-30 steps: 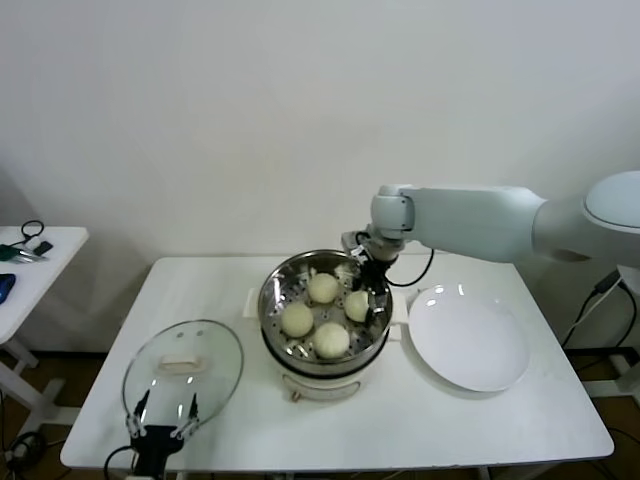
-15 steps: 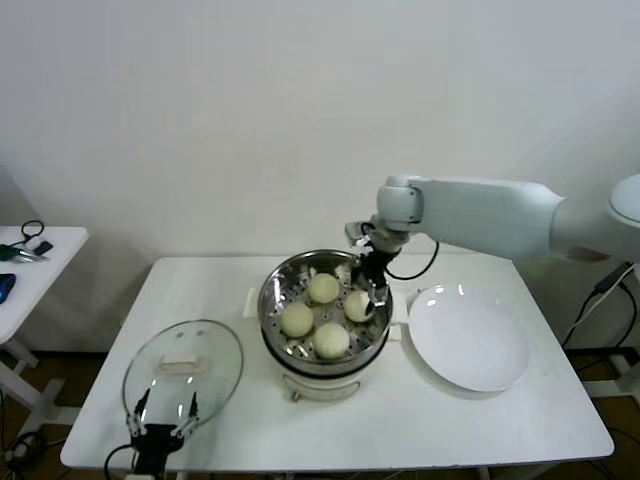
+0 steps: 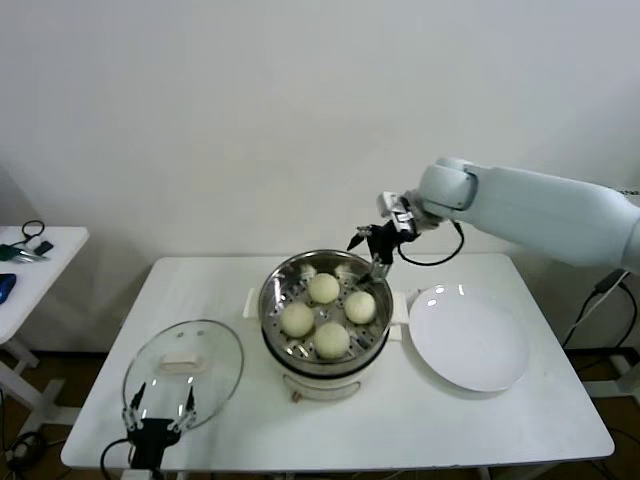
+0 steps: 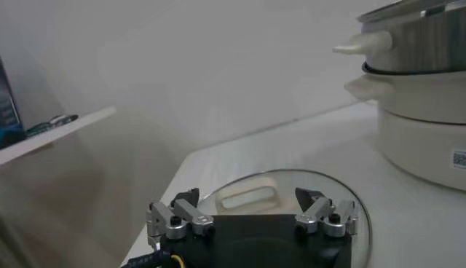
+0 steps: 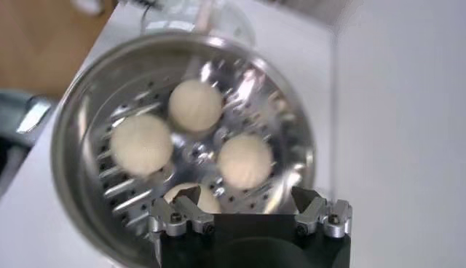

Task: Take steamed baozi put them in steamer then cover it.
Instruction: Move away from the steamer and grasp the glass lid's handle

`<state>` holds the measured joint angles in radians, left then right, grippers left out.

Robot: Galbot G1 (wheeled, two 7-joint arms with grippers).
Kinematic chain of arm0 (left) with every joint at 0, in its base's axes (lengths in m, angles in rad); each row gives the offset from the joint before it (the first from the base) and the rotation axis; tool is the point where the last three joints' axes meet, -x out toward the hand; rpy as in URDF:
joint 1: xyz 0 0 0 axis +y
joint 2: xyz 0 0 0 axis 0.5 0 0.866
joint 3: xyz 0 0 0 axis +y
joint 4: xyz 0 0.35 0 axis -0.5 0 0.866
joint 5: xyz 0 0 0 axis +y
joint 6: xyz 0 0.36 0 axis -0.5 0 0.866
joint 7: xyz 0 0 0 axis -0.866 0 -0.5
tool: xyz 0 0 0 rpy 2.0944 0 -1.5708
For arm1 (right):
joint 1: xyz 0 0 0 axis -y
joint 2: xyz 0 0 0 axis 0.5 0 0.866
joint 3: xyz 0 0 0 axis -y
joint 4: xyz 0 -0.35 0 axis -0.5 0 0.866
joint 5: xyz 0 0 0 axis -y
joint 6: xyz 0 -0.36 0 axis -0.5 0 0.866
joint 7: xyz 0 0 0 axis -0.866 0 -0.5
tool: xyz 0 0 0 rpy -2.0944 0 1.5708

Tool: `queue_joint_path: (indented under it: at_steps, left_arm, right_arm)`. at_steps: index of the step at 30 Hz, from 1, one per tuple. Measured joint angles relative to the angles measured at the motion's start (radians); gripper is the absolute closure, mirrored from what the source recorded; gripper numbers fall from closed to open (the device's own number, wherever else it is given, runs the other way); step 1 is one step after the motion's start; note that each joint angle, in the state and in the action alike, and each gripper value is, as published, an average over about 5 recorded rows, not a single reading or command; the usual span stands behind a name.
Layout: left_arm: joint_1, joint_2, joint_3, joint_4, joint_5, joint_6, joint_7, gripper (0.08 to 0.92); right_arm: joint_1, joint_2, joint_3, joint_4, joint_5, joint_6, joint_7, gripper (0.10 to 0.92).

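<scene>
The steel steamer (image 3: 267, 305) stands mid-table on its white pot base (image 3: 320, 385), holding several cream baozi (image 3: 322, 288). My right gripper (image 3: 373, 246) hovers open and empty above the steamer's far right rim. Its wrist view looks down into the steamer (image 5: 73, 138) at the baozi (image 5: 245, 161), one partly hidden behind the right gripper (image 5: 246, 195). The glass cover (image 3: 185, 372) lies flat on the table at the front left. My left gripper (image 3: 160, 406) stands open at the cover's near edge, facing the cover (image 4: 291, 188) and its white handle (image 4: 246, 196).
A bare white plate (image 3: 468, 338) lies right of the steamer. The white table (image 3: 500, 425) ends close in front of the cover. A side table (image 3: 30, 262) with small items stands at far left. A wall rises behind.
My right gripper has moved away from the right-hand baozi, risen out of the steamer and drawn back to the right. The left arm has stayed put.
</scene>
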<state>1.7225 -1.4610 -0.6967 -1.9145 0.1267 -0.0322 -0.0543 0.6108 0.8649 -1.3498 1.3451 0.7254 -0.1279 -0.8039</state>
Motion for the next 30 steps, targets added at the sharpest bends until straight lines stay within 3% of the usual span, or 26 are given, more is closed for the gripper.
queue_joint_path:
  at_steps: [15, 23, 30]
  left_arm:
    - [0.019, -0.008, -0.030, -0.046, 0.113, -0.003, -0.012, 0.177]
    - [0.028, -0.022, -0.052, -0.084, 0.255, -0.006, -0.013, 0.177]
    - [0.025, -0.023, -0.084, -0.123, 0.533, -0.005, 0.003, 0.177]
  right_arm:
    - [-0.605, -0.261, 0.659, 0.169, -0.039, 0.192, 0.380, 0.203]
    - [-1.032, -0.256, 1.096, 0.246, -0.102, 0.216, 0.530, 0.203]
    - [-1.366, -0.171, 1.427, 0.317, -0.160, 0.190, 0.590, 0.203]
